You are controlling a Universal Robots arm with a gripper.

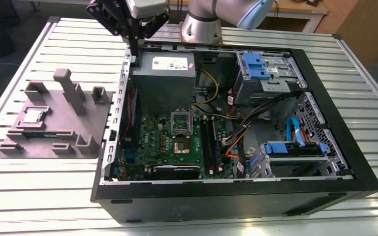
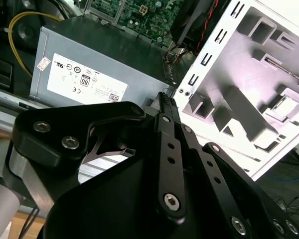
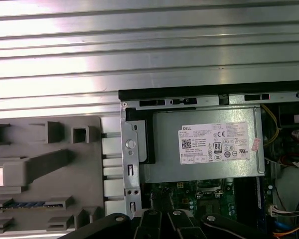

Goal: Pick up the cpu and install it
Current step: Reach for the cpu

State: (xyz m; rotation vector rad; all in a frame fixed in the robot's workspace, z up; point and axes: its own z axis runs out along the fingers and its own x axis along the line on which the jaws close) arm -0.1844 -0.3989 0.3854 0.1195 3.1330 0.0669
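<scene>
The cpu (image 1: pixel 33 116) is a small silvery square lying in a pocket of the grey moulded tray (image 1: pixel 57 140), at the exterior view's left beside the open computer case. In the first wrist view the cpu (image 3: pixel 0 176) is a bright patch on the tray (image 3: pixel 50 169). My gripper (image 1: pixel 135 45) hangs above the case's back left corner, well away from the cpu. Its black fingers (image 2: pixel 164 102) meet at the tips with nothing between them. The metal-framed socket (image 1: pixel 181 146) sits on the green motherboard inside the case.
A big grey box with a white label (image 1: pixel 165 73) lies in the case just below the gripper. Blue drive brackets (image 1: pixel 258 66) and cables crowd the case's right side. The case (image 1: pixel 241 196) stands on a slatted metal table (image 1: pixel 38 196).
</scene>
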